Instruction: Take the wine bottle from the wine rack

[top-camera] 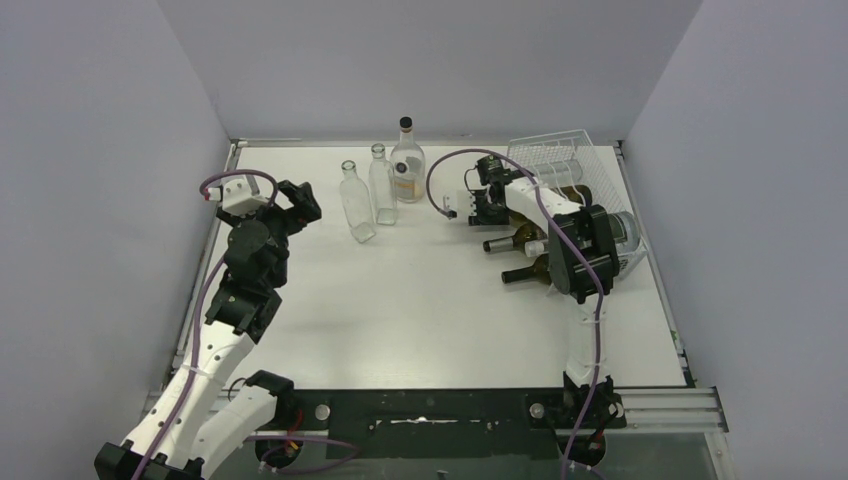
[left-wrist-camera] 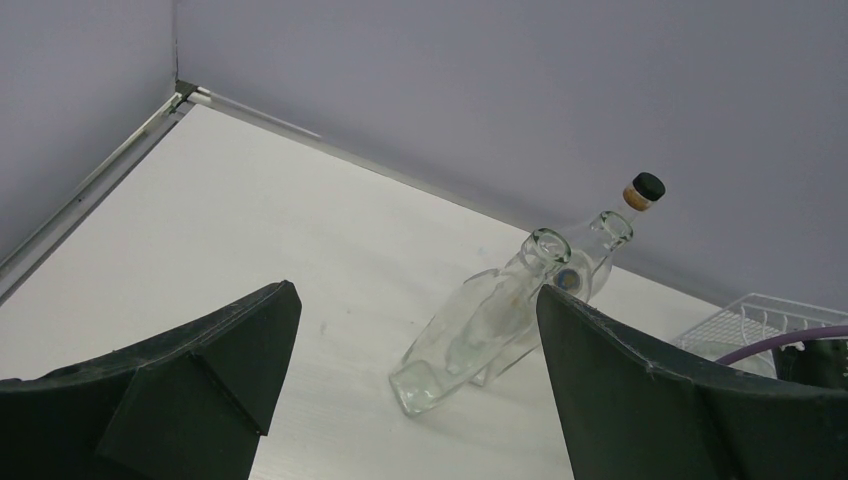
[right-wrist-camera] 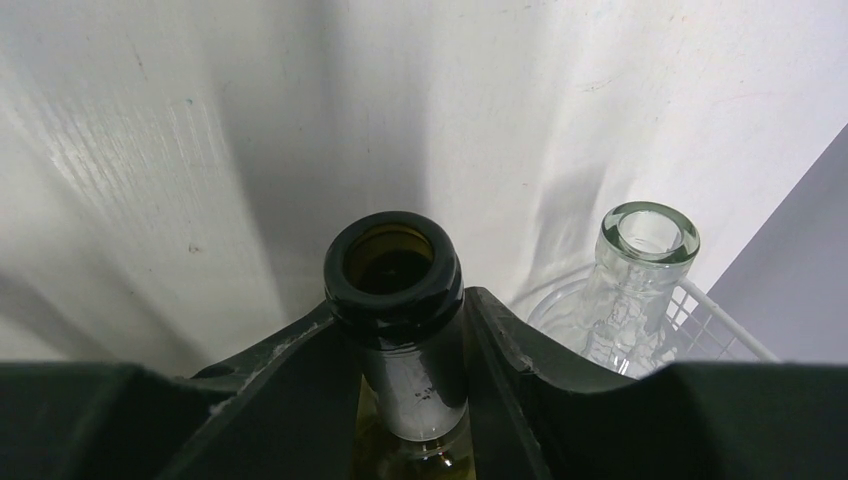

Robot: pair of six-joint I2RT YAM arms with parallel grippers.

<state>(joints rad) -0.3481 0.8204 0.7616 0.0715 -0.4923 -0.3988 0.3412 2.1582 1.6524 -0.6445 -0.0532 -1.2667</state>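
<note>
The white wire wine rack [top-camera: 560, 158] stands at the back right, with several bottles lying in it, necks pointing left. My right gripper [top-camera: 480, 208] is at the rack's left side, shut on the neck of a dark green wine bottle [right-wrist-camera: 395, 270], whose open mouth sticks out past the fingertips [right-wrist-camera: 500, 335]. The arm hides most of this bottle from above. A clear bottle [right-wrist-camera: 640, 270] lies beside it in the rack [right-wrist-camera: 722, 328]. Two more dark bottles [top-camera: 515, 243] [top-camera: 528, 272] lie nearer me. My left gripper [top-camera: 296, 200] is open and empty at the left.
Two clear empty bottles [top-camera: 357, 203] [top-camera: 382, 186] and a corked clear bottle [top-camera: 407, 160] stand at the back middle. They show ahead of the left gripper [left-wrist-camera: 418, 300] in the left wrist view [left-wrist-camera: 480, 325]. Grey walls close the back and both sides.
</note>
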